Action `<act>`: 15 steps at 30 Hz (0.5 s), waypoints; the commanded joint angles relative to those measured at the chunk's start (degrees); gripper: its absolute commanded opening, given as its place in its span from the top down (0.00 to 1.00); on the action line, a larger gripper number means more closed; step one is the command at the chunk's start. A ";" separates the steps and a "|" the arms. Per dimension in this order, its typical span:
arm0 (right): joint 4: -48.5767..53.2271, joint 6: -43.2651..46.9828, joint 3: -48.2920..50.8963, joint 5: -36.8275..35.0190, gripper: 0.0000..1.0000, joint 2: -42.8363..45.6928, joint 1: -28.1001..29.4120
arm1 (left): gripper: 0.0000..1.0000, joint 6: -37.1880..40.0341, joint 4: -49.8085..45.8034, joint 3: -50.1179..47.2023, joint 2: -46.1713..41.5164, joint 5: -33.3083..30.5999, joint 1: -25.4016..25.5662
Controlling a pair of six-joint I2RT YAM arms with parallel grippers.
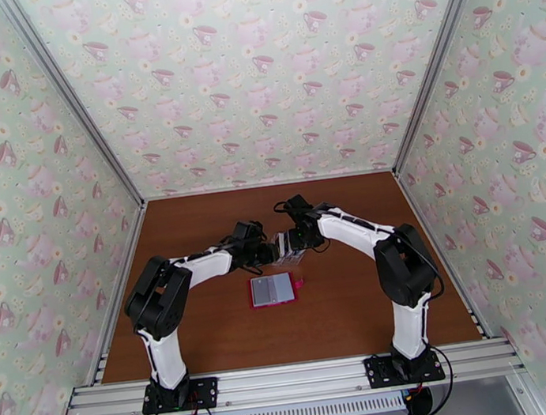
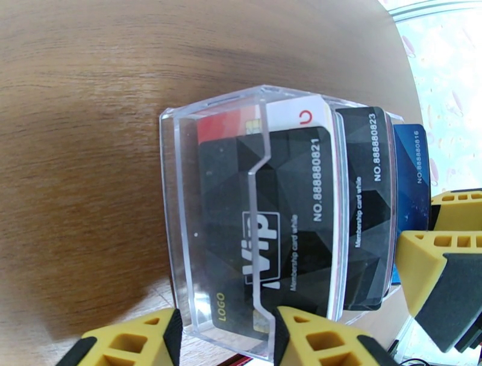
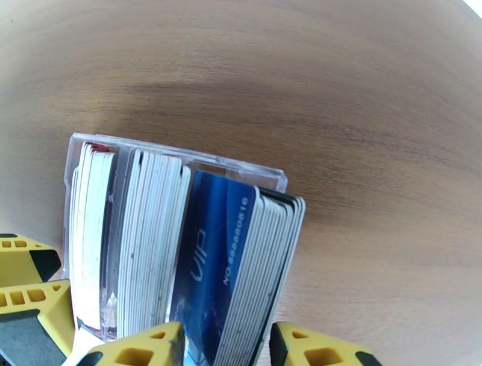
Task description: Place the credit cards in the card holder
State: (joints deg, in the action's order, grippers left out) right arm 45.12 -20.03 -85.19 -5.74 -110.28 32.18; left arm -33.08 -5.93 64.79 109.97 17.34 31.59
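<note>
Red card holder [image 1: 273,289] lies open on the brown surface [image 1: 196,230], grey pockets up, at 6 o'clock from a clear plastic stand [image 2: 181,210], just apart. The stand's slots are packed with upright credit cards [image 2: 265,204], black, white and blue. The left end effector [image 2: 228,322] pinches the stand's front pocket. The right end effector [image 3: 226,337] straddles a blue card [image 3: 211,259]; I cannot tell if it grips.
</note>
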 commanded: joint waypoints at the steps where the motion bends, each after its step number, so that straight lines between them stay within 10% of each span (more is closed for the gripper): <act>1: 1.95 1.60 -0.48 -1.74 0.59 -1.43 0.34 | 0.55 -0.32 -4.36 -1.92 -1.24 -1.17 0.61; 15: 7.10 4.22 -3.53 -8.50 0.59 0.85 0.16 | 0.55 -0.23 -5.91 -1.25 -1.08 -2.21 0.36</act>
State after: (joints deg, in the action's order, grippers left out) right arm 48.36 -17.17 -87.11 -9.56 -110.41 32.71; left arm -33.10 -6.81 64.58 109.54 17.15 31.75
